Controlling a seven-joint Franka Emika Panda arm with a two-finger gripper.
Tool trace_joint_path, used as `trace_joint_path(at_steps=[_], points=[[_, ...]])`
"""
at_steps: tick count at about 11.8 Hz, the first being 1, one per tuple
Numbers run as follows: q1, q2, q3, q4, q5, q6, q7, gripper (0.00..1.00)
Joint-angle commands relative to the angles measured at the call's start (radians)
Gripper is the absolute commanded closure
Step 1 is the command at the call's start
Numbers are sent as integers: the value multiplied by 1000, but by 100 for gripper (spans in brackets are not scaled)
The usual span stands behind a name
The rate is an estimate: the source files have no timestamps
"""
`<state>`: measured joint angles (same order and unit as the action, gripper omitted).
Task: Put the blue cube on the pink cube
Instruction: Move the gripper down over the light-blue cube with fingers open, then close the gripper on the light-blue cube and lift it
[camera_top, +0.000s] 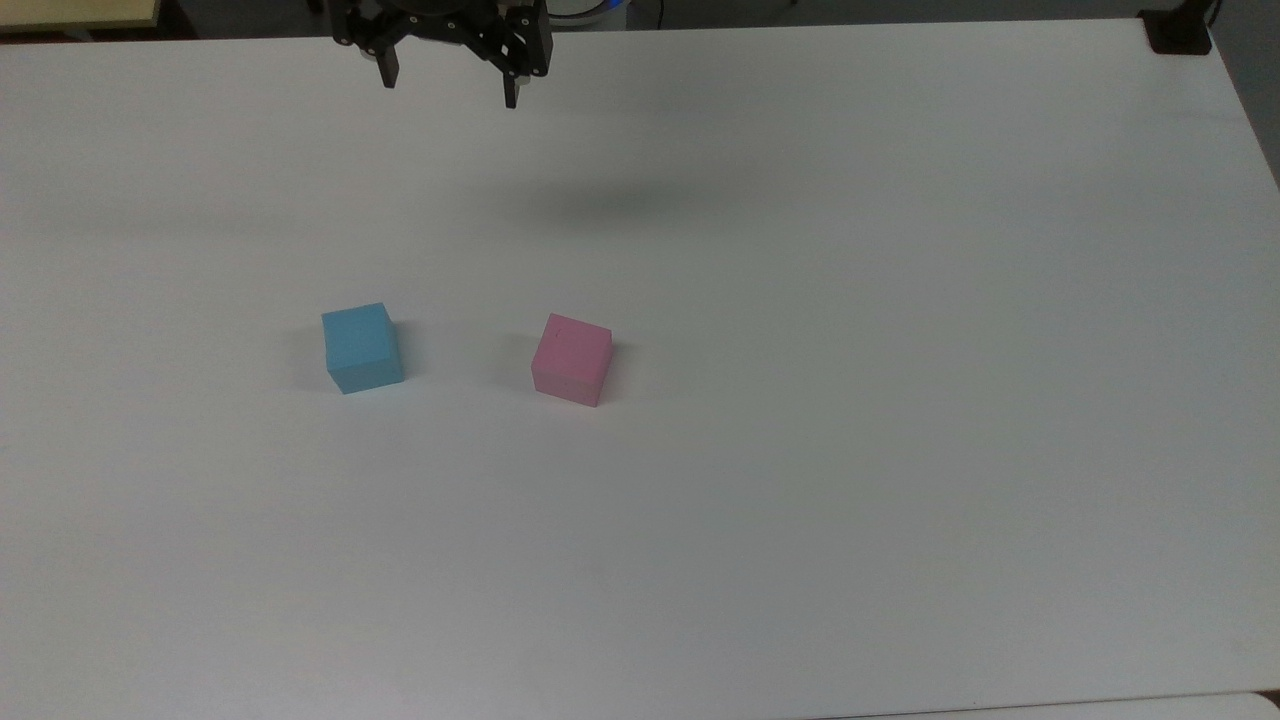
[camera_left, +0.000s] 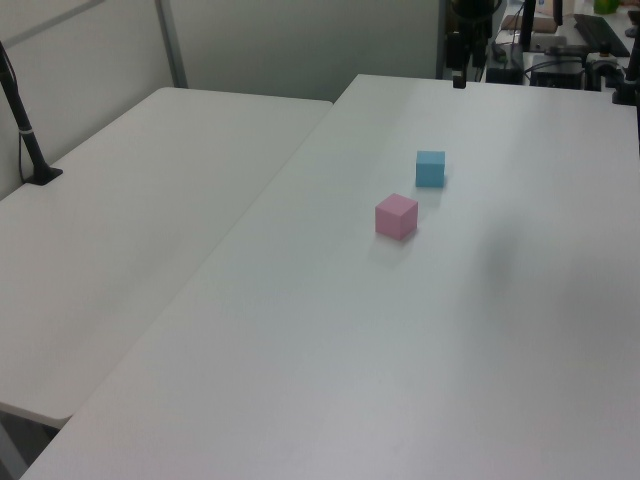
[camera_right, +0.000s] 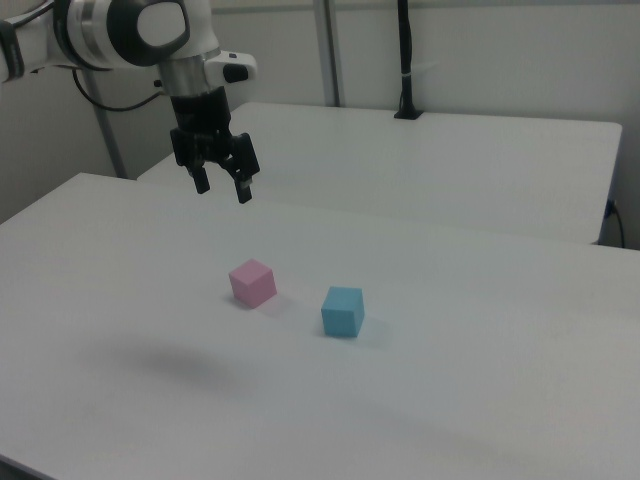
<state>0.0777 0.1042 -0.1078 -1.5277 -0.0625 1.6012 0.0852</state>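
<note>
The blue cube (camera_top: 363, 347) rests on the white table (camera_top: 800, 450), a short gap to the top view's left of the pink cube (camera_top: 571, 358). In the left view the blue cube (camera_left: 430, 168) lies just beyond the pink cube (camera_left: 396, 216); in the right view the blue cube (camera_right: 343, 311) sits to the right of the pink cube (camera_right: 252, 282). My gripper (camera_top: 449, 88) hangs open and empty high above the table's far edge. The right view shows the gripper (camera_right: 222, 185) up in the air behind and left of the pink cube, touching nothing.
A second white table (camera_left: 140, 200) adjoins this one on the left view's left, with a black post (camera_left: 28, 140) clamped to it. Equipment (camera_left: 560, 40) stands past the far edge. The black clamp (camera_top: 1178, 32) sits at the top view's upper right corner.
</note>
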Motion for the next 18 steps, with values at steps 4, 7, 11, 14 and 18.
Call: trace_joint_path(at_steps=[4,7,11,14,18], points=[[2,9,-3,-14,23,78,-57,0],[-44,72,-4,-8,35,106,-244,0],[-134,196,-4,-8,17,267,-352,0],[-193,337,-4,-11,-8,387,-400,0],[-188,434,2,-19,-26,457,-391,0]])
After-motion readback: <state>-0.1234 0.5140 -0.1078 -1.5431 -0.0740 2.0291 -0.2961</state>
